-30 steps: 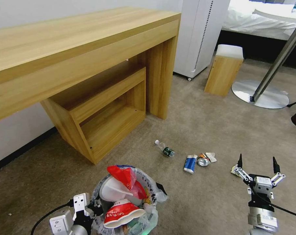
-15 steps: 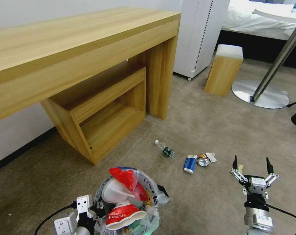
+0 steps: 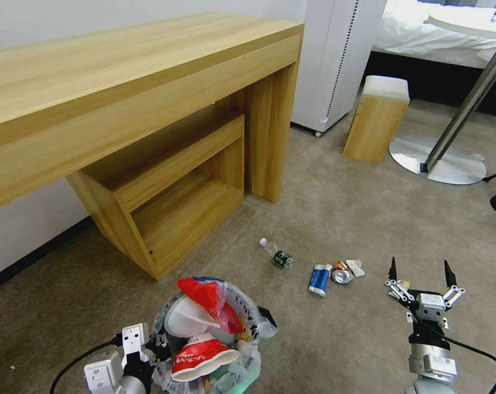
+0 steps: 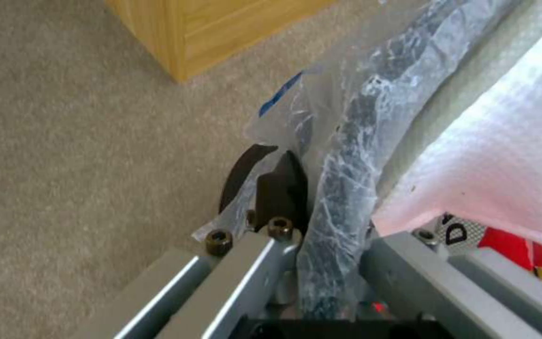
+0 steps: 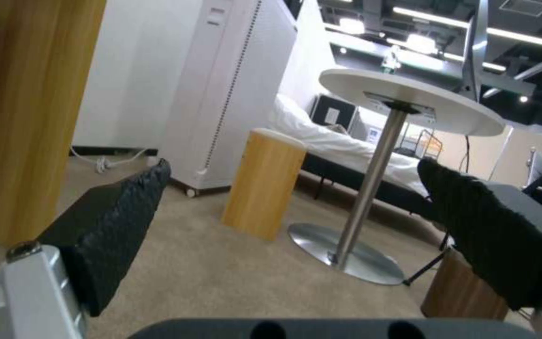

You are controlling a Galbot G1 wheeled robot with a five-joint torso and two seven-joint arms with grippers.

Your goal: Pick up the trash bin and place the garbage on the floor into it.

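Your right gripper (image 3: 419, 271) held still, jaws spread; left gripper (image 4: 312, 207) pinched the trash bin (image 3: 248, 320) rim. The blue-white packet (image 3: 318, 279) probably waited next.

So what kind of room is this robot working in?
Probably a hotel-style bedroom, perhaps a mock-up: a bed with white linen, a long wooden desk, a round pedestal table, and carpet throughout.

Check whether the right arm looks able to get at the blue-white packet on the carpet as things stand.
Probably yes. The right pincer is open and empty, the blue-white packet lies on bare carpet to its left, and a crushed can and a white wrapper lie between them. The left pincer grips the trash bin rim.
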